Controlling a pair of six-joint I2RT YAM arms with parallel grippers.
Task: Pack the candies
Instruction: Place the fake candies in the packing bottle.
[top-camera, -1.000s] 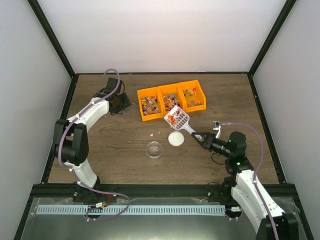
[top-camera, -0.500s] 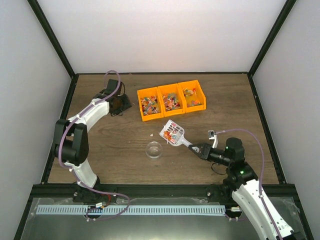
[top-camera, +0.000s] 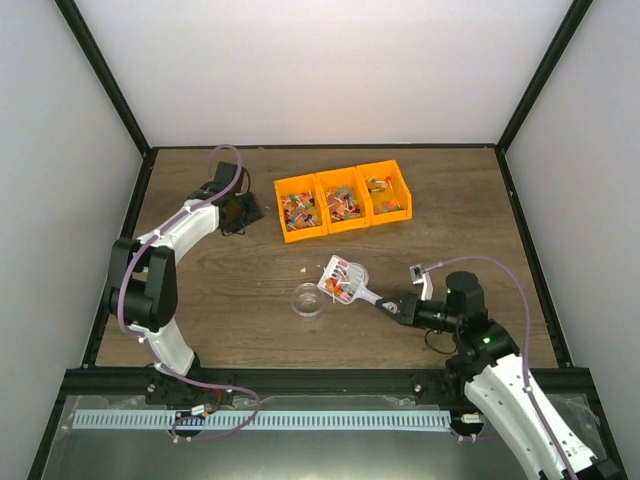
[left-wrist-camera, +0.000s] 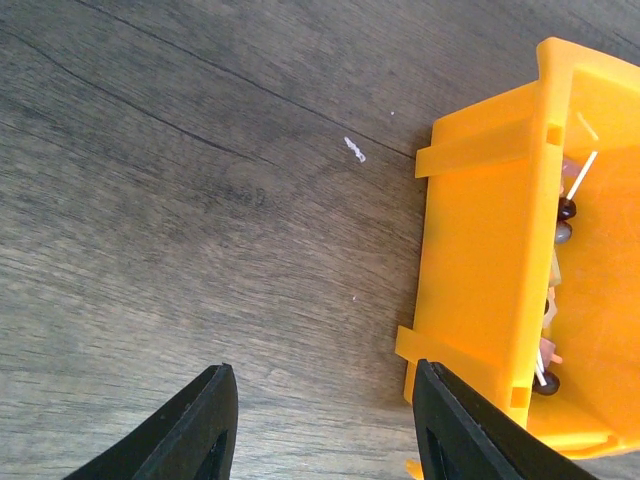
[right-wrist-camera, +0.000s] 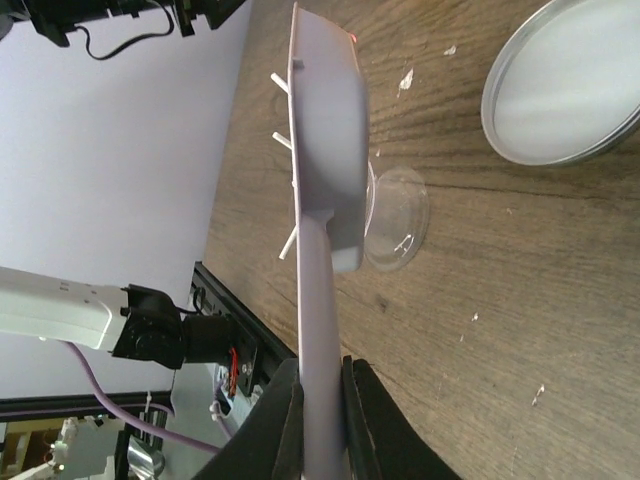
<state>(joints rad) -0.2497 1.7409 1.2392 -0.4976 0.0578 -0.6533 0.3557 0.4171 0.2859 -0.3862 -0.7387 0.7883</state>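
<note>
- Right gripper is clamped on the scoop handle; candies sit in the scoop, just right of the cup at frame centre; more lie in the bin above.
- Bring the scoop lip over the cup mouth before you tip; roll the wrist slowly so none bounce out.
- Left gripper, upper left, stands with jaws apart and empty; leave it parked.

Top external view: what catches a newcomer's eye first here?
The orange three-part bin toward the back stands out most. Nearer, the right gripper, jaws shut, holds a grey scoop of candies, tilted close by the small clear cup. The left gripper hangs open by the bin's left end.
</note>
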